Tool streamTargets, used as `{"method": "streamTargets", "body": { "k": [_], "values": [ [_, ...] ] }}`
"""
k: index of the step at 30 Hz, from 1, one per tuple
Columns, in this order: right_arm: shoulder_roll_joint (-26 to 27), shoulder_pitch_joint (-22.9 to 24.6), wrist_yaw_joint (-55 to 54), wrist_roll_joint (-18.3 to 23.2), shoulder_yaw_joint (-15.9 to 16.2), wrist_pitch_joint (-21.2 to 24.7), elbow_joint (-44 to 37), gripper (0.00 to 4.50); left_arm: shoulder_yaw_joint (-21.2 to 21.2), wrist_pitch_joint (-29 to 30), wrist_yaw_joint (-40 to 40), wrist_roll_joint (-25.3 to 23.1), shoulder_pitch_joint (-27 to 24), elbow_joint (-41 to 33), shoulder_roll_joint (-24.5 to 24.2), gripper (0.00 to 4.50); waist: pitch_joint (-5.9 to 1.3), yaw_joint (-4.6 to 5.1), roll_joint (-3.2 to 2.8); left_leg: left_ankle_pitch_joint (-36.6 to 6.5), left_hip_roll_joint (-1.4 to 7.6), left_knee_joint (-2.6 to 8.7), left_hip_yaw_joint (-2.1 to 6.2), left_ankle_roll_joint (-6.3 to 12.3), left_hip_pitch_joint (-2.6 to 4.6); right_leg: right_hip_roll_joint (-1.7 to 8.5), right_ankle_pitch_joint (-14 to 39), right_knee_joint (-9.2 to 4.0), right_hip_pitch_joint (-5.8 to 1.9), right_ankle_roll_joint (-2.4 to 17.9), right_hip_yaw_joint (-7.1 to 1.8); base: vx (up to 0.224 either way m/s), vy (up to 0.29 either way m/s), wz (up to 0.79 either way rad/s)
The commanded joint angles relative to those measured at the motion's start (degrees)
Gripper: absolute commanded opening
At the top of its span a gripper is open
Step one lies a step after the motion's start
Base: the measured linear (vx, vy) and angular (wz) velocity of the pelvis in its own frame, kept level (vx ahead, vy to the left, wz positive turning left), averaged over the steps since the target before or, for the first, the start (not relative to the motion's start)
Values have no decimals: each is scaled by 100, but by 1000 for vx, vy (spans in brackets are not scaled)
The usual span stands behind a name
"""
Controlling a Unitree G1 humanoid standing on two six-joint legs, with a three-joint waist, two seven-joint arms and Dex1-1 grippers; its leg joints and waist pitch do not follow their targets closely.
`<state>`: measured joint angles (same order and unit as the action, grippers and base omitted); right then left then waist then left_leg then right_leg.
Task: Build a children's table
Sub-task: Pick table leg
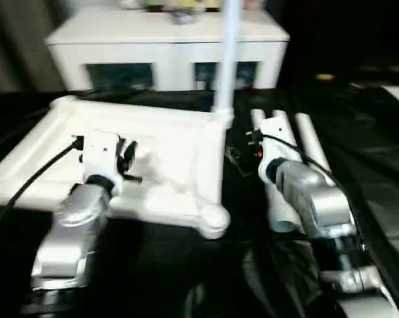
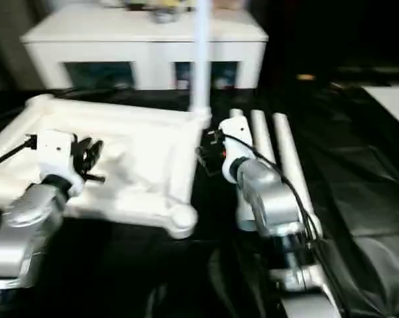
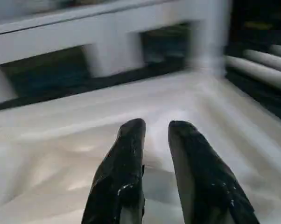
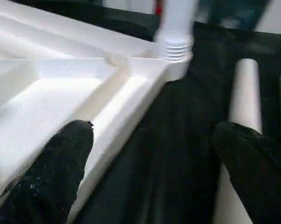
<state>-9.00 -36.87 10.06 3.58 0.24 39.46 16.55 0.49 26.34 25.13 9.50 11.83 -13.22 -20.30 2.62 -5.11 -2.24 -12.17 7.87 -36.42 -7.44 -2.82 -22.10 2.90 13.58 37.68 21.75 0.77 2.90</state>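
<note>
The table top (image 1: pixel 153 165) lies upside down on the black sheet (image 1: pixel 186 278), its ribbed underside facing up, just in front of the white cabinet (image 1: pixel 166 50). One leg (image 1: pixel 227 59) already stands upright in the far corner socket of the top, on the side nearest the loose legs. Three more legs (image 1: pixel 299 152) lie side by side on the sheet, just beside that same edge of the top. The near corner socket (image 1: pixel 215 222) is empty, and as far as I can see the other two are too.

The left gripper (image 3: pixel 155 140) hangs over the middle of the top, its fingers nearly together and grasping nothing. The right gripper (image 4: pixel 150 149) is spread wide and empty, between the edge of the top and the loose legs.

I judge the task about one quarter done: three legs are left to fit.
</note>
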Motion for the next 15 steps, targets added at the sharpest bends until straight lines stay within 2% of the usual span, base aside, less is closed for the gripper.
{"method": "streamTargets", "body": {
  "k": [1,2,3,4,5,7,8,9,13,15],
  "values": [
    [-79,-292,-146,-196,-19,230,358,445,-391,219,703,267,62,-269,-230,113,-250,43,-23,-1919,443,571,126,-464,235,530,1174,-520,-112,1170,-334,-60,28,7],
    [-118,-451,-138,-231,34,479,551,445,-515,315,970,359,105,-331,-375,113,-249,42,-9,-1953,434,588,95,-471,237,546,1371,-531,-100,1087,-345,-50,25,5],
    [-151,-589,-113,-236,64,724,722,445,-611,436,1200,472,151,-401,-486,113,-261,44,-3,-1787,434,595,75,-438,205,560,1336,-526,-117,1036,-356,0,0,0],
    [-154,-601,-111,-237,67,745,737,445,-619,447,1219,482,155,-407,-495,113,-264,41,-10,-1703,433,595,71,-434,196,562,1294,-512,-119,1025,-357,0,0,0],
    [-179,-720,-118,-250,86,962,880,445,-701,571,1418,587,208,-476,-593,113,-269,43,-21,-1639,433,597,63,-432,187,554,1250,-508,-114,1009,-355,0,0,0],
    [-220,-928,-258,-348,152,1378,1205,445,-847,799,1746,693,305,-578,-794,113,-301,54,-18,-1383,424,583,45,-446,175,530,937,-464,-114,1022,-351,0,0,0],
    [-226,-1019,-376,-389,140,1534,1379,445,-909,845,1892,722,356,-616,-888,113,-302,63,13,-1285,426,587,41,-459,148,531,799,-458,-133,1045,-341,0,0,0],
    [-219,-1067,-429,-373,90,1628,1485,445,-944,863,1967,735,387,-641,-945,113,-303,61,8,-1218,407,571,17,-458,146,536,732,-464,-125,1066,-352,0,0,0],
    [-183,-1128,-595,-253,-209,1794,1707,445,-988,967,2088,862,484,-758,-1018,113,-332,39,22,-815,418,543,-8,-407,118,548,288,-431,-169,1088,-353,0,0,0],
    [-192,-1178,-692,-289,-308,1828,1891,445,-1001,1045,2100,928,538,-829,-1044,113,-355,35,27,-492,417,527,-27,-340,111,537,-131,-407,-194,1137,-341,0,0,0]
  ]
}}
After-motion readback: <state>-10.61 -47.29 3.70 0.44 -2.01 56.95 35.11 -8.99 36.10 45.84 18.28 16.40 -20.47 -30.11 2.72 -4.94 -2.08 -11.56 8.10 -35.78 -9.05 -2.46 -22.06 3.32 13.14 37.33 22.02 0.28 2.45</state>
